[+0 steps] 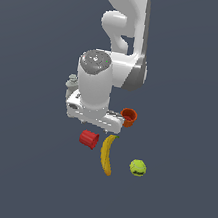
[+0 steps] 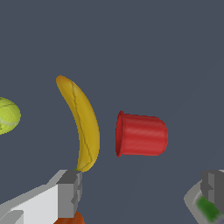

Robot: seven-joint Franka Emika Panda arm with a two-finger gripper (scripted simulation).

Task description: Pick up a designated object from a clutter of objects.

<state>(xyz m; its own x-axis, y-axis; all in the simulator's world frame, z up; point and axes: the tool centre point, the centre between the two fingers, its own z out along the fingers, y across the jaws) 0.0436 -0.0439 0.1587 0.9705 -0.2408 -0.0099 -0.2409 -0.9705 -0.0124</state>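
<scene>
The red cup (image 1: pixel 89 139) lies on its side on the dark floor, beside the banana (image 1: pixel 107 154). In the wrist view the red cup (image 2: pixel 141 134) shows its open rim turned toward the banana (image 2: pixel 82 122). My gripper (image 1: pixel 93 126) hangs just above and behind the cup, apart from it. In the wrist view the gripper (image 2: pixel 142 190) is open and empty, with one finger (image 2: pixel 70 192) near the banana's tip and the other finger (image 2: pixel 214 188) on the far side. The cup sits ahead of the gap between them.
An orange cup (image 1: pixel 128 116) stands upright at the hand's side, on the exterior view's right; its rim shows in the wrist view (image 2: pixel 70 218). A tennis ball (image 1: pixel 138 167) lies past the banana. A white bottle (image 1: pixel 72 82) is mostly hidden behind the arm.
</scene>
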